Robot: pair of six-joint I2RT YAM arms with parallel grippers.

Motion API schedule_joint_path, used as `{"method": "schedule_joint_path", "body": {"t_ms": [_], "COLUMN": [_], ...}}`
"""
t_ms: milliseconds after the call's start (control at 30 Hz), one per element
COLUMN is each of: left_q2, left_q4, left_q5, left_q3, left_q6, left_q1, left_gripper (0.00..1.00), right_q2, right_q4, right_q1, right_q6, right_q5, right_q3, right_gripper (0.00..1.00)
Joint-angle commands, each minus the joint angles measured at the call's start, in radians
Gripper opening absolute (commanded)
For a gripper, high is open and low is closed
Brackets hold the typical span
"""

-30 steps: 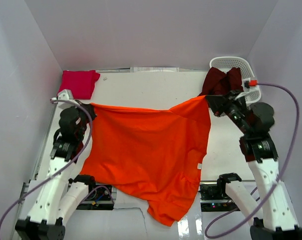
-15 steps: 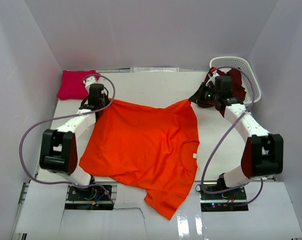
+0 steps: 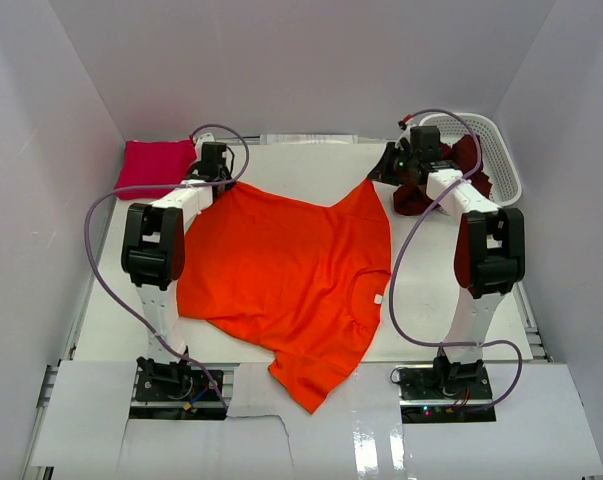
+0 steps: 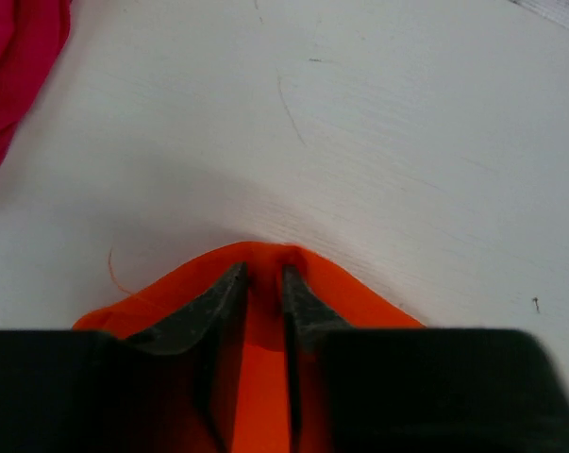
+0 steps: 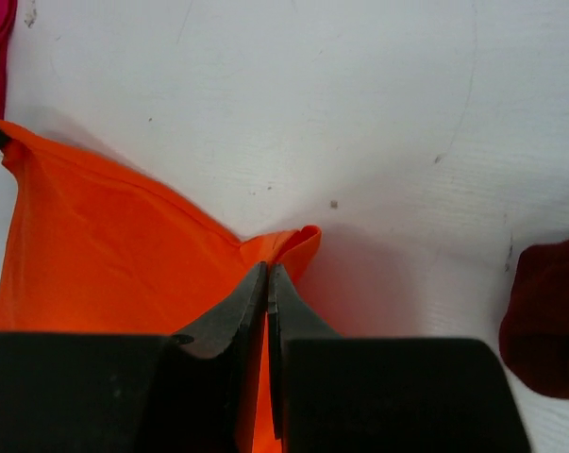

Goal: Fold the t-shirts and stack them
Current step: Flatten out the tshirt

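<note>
Orange t-shirt (image 3: 291, 280) now lies spread on the white table (image 3: 451, 300). A second ago it hung stretched in the air between the arms, close to their bases. Both arms have since reached to the far edge and laid it down, though one lobe hangs over the near edge.

My left gripper (image 4: 263, 274) has its jaws narrowly apart, with cloth showing through the gap, so I judge it is letting the far left corner go. My right gripper (image 5: 267, 269) is pinched tight on the far right corner.

That reads as flattening done and folding not yet begun.

The magenta-pink t-shirt (image 3: 156, 168) sits folded at the far left. The dark maroon t-shirt (image 3: 413, 200) spills from the white lattice basket (image 3: 496, 140) at the far right.

The tabletop is faintly scratched and specked. Plain pale walls close in three sides.
</note>
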State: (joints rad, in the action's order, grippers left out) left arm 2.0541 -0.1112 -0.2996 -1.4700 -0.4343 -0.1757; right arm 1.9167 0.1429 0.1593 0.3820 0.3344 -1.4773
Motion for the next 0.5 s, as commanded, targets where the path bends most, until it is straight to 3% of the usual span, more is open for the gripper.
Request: {"method": "schedule_joint_path", "body": {"t_ms": [0,33,167,467], "left_q2": [0.03,0.059,0.097,0.104], "left_q4": [-0.062,-0.074,-0.113,-0.183], "left_q5": [-0.009,-0.015,-0.065,-0.056], "left_q3": [-0.104,-0.149,-0.248,-0.488], "left_q6": [0.046,0.055,0.078,0.094], "left_q1": [0.008,0.01,0.012,0.042], "left_gripper": [0.35,0.51,0.72,0.83], "right_q2": [0.057,0.086,0.137,0.197], "right_q4": [0.027,0.038,0.07,0.067], "right_q1": [-0.006,-0.009,-0.02,-0.027], "right_q6": [-0.041,-0.046,-0.063,-0.058], "right_q5": [-0.023,-0.026,-0.037,-0.012], "right_q3": [-0.116,-0.162,-0.236,-0.294], "right_gripper": [0.08,0.08,0.08,0.08]}}
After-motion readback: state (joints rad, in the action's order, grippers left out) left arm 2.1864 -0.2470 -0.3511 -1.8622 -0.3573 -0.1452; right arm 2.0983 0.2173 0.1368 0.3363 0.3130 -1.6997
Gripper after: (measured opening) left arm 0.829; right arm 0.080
